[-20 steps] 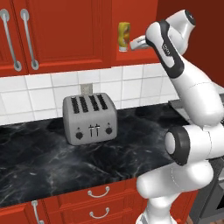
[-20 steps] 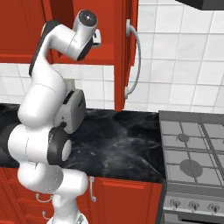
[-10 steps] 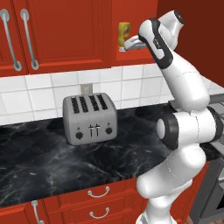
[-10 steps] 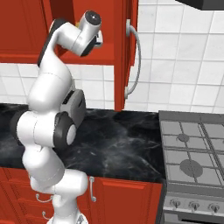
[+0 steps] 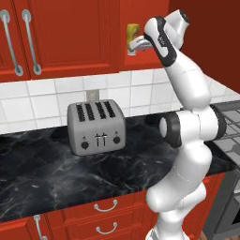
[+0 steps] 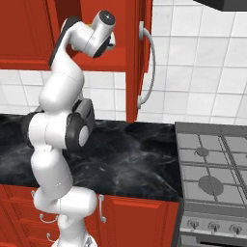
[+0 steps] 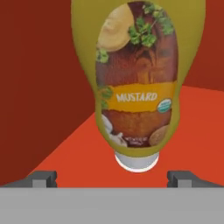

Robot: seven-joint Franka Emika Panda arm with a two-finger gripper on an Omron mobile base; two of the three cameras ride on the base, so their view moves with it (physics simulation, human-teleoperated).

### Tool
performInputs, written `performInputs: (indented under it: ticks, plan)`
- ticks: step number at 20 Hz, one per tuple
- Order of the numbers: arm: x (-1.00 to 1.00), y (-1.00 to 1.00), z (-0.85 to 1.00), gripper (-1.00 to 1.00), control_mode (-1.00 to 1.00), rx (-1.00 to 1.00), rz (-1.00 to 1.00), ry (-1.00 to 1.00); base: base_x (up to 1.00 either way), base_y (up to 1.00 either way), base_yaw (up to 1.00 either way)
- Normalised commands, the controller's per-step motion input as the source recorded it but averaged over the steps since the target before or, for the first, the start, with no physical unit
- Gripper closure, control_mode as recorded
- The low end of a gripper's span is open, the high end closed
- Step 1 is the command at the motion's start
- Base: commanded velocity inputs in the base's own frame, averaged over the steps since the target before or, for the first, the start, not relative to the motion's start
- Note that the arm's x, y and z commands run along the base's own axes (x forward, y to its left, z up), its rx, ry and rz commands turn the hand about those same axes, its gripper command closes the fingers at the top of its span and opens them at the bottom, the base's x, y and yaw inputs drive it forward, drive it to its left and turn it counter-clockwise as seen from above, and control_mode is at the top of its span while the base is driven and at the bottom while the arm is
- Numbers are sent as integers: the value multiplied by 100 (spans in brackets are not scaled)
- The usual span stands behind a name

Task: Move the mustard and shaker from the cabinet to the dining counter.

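The mustard [image 7: 138, 78] is a yellow squeeze bottle with a brown label, standing cap down on the red shelf of the open cabinet [image 5: 150, 11]. From the left base view the mustard [image 5: 132, 32] looks small, with my gripper [image 5: 134, 46] right in front of its lower part. In the hand view my gripper [image 7: 113, 177] is open, its fingertips [image 7: 42, 178] spread wide on either side of the bottle's cap and not touching it. The shaker and the dining counter are out of view.
A silver toaster [image 5: 96, 126] stands on the black marble counter [image 5: 42, 178] below the cabinet. The swung-out cabinet door [image 6: 135, 58] with its bar handle [image 6: 147, 67] hangs just right of my arm. A gas stove [image 6: 212, 164] lies further right.
My hand has pushed further into the cabinet toward the mustard, and the upper arm has swung in behind it. The jaws stayed open.
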Motion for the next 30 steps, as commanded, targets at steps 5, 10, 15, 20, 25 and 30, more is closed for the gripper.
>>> performInputs:
  ticks: [5, 10, 15, 20, 25, 30]
  plan:
    - [38, 11, -1, -100, -100, 0, 0, 0, 0, 0, 0]
    - [30, 4, -3, -100, -100, 0, 0, 0, 0, 0, 0]
    - [26, 0, -6, -100, -100, 0, 0, 0, 0, 0, 0]
    - [22, 5, -10, 100, -100, 0, 0, -1, 0, 0, 0]
    - [-2, 15, -4, 100, -100, 0, 7, -20, 0, 0, 0]
    - [-33, 1, -1, 100, -100, 0, 5, -22, 0, 0, 0]
